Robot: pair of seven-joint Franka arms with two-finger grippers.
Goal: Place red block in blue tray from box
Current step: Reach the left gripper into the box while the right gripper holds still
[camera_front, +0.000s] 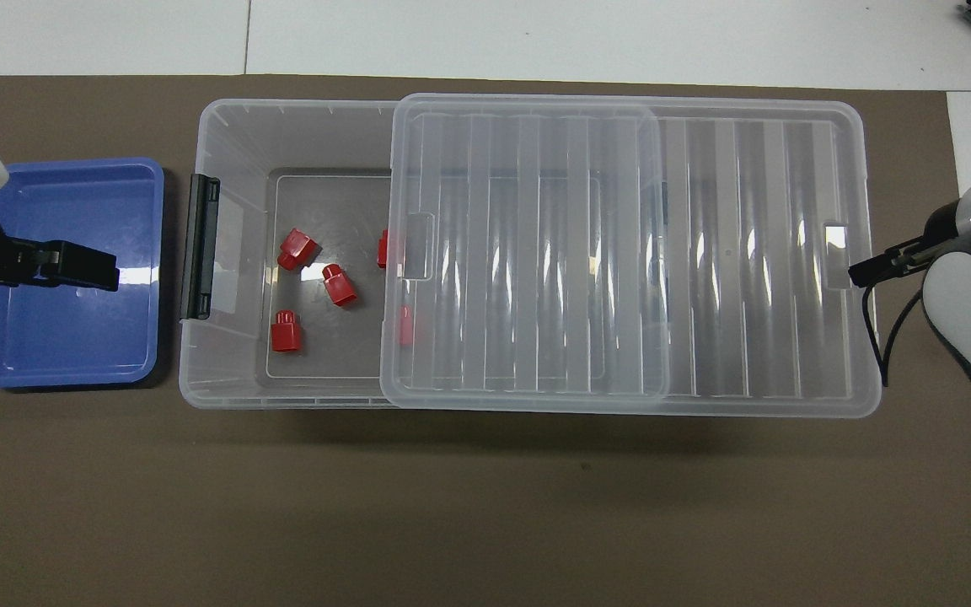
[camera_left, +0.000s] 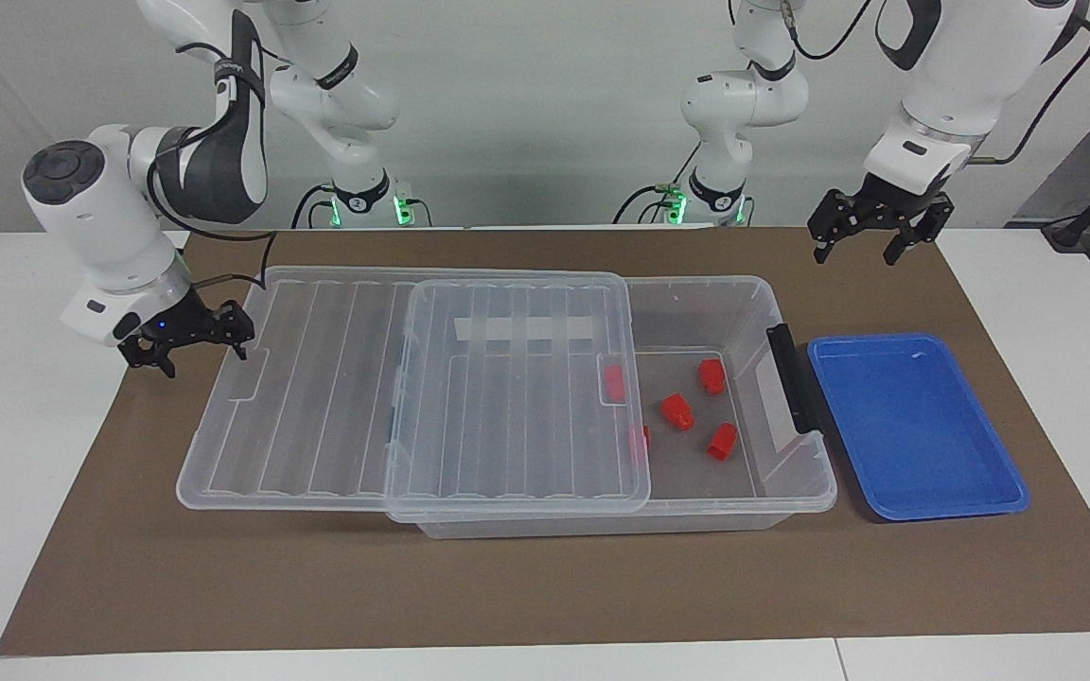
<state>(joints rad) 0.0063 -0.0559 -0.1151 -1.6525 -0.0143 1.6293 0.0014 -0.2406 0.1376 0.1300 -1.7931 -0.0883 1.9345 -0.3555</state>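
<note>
Five small bright red chunky plastic blocks sit in the large clear plastic storage box (camera_left: pixel 753 473), and none has reached the shallow bright blue plastic tray (camera_left: pixel 914 492) yet, so the placing itself is all left to do. What looks done is the opening: the ribbed transparent lid (camera_left: pixel 365 397) lies slid toward the right arm's end, baring the part of the box by the dark end latch (camera_left: pixel 794 376). Three blocks lie in plain reach there, among them the red block (camera_left: pixel 676 410) nearest the middle, while two more sit at the lid's edge, half under it as far as I can make out through the plastic. Over at the tray, the left gripper (camera_left: pixel 870 244) hangs in the air above the tray's middle, fingers spread wide and holding nothing. At the opposite end of the table the right gripper (camera_left: pixel 193 346) hovers low just beside the lid's end, fingers parted and empty too. My read: reach in, pinch one block, carry it to the tray beside the latch end.
</note>
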